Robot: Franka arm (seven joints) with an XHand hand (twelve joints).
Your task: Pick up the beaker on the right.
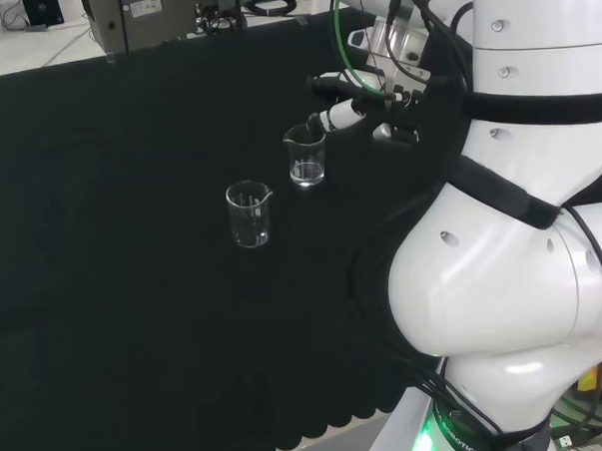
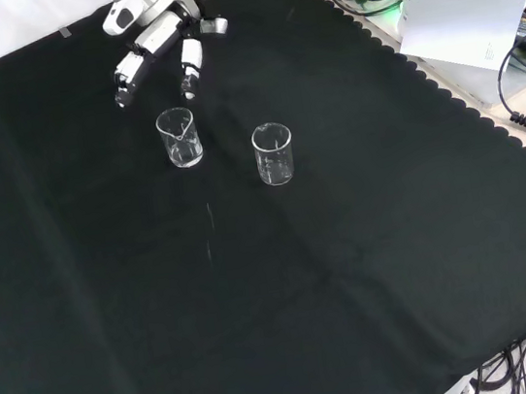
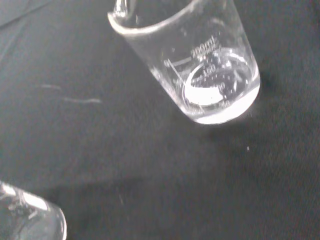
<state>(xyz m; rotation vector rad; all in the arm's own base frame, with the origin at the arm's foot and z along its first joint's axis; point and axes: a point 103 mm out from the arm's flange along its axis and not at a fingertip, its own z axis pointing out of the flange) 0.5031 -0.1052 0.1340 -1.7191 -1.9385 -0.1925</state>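
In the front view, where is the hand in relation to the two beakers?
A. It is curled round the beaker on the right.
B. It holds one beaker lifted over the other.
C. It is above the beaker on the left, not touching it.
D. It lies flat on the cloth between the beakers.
C: the hand hangs just beyond the left beaker with a gap between them, while the other beaker stands apart on the cloth.

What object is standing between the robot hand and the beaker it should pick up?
Nothing visible. The robot hand hangs close to the nearer beaker, with bare cloth between them. The other beaker stands apart, beyond it.
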